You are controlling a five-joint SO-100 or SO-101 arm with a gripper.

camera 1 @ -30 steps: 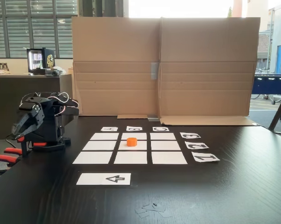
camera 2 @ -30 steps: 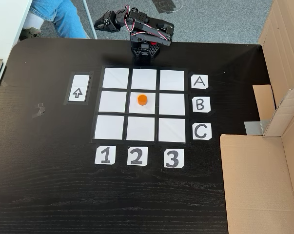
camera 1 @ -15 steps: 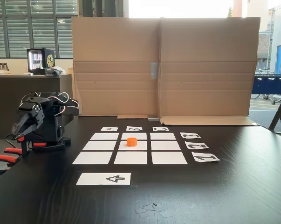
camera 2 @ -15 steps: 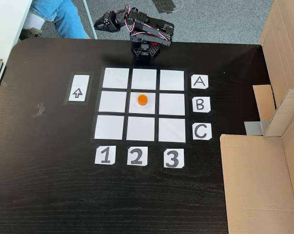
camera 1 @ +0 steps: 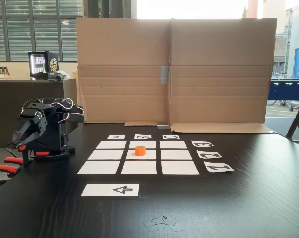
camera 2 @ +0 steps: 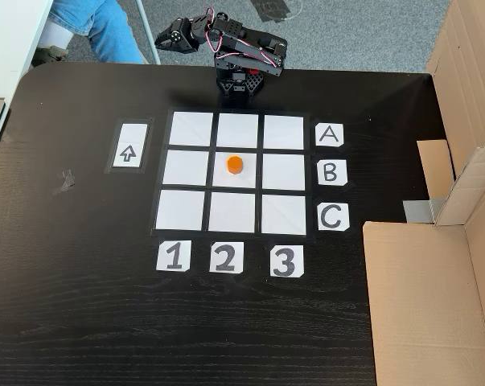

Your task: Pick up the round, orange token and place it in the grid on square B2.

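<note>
The orange token [camera 1: 140, 150] [camera 2: 235, 164] stands upright on square B2 [camera 1: 149, 154] [camera 2: 246, 178], the centre cell of the white paper grid [camera 1: 98, 167] [camera 2: 182, 209]. It sits slightly toward the A row within that cell. My arm is folded up at the table edge beyond row A. Its gripper [camera 1: 18, 144] [camera 2: 163, 39] hangs off to the side, far from the token, with its jaws together and nothing in them.
A tall cardboard wall [camera 1: 174, 69] [camera 2: 419, 305] borders the table on the column 3 side. A paper strip with a black arrow [camera 1: 110, 190] [camera 2: 128, 145] lies beside column 1. A person's leg in jeans [camera 2: 89, 28] is near the arm. Red clamp handles [camera 1: 5, 166] jut out at the table edge.
</note>
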